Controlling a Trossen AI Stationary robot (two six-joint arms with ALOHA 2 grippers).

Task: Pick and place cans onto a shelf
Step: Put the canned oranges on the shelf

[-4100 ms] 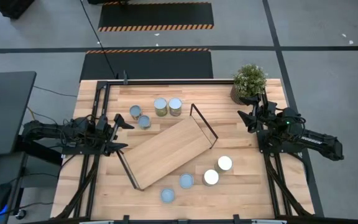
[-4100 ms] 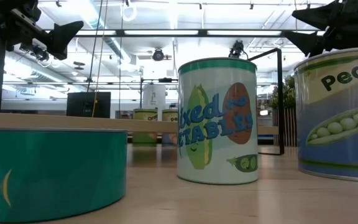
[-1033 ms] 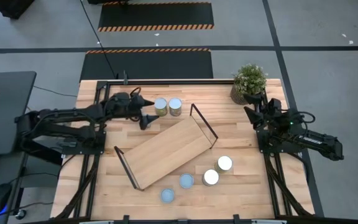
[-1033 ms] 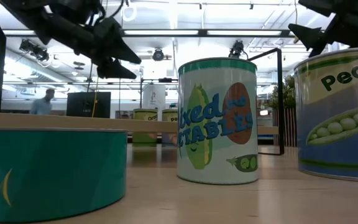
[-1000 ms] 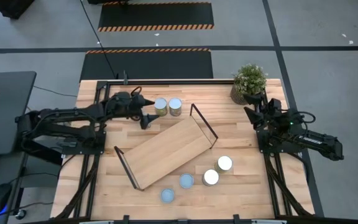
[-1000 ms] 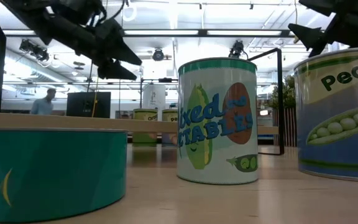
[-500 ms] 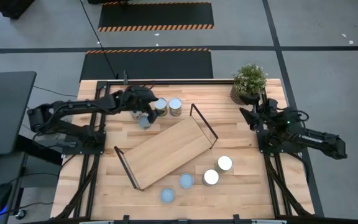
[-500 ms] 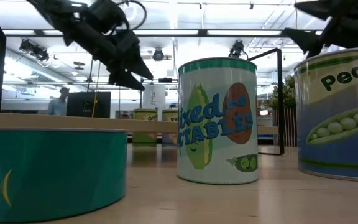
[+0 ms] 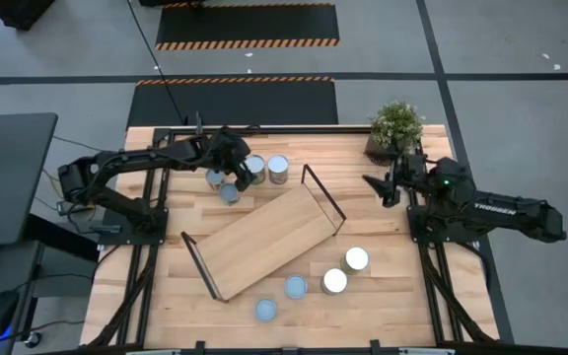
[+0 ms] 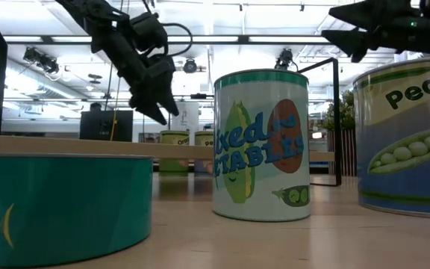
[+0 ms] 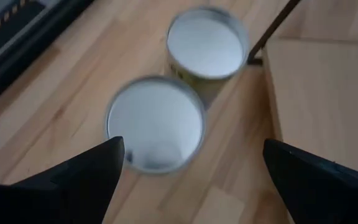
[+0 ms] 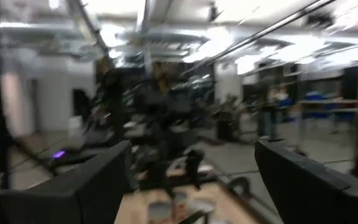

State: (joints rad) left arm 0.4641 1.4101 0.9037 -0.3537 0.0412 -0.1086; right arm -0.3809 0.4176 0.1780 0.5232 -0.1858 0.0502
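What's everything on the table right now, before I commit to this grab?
far cans: four, silvery tops, olive-green sides, far left beside the shelf
near cans: four, white or pale blue tops, along the near edge
shelf: one, light wood with black wire ends, lying diagonally mid-table
potted plant: one, green, far right corner
table: one, slatted light wood
left end effector: one, dark, open above the far cans
right end effector: one, dark, open, near the potted plant

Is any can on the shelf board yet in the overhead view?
No. The shelf board is bare in the high view, and every can, such as the one by the left gripper, stands on the table around it.
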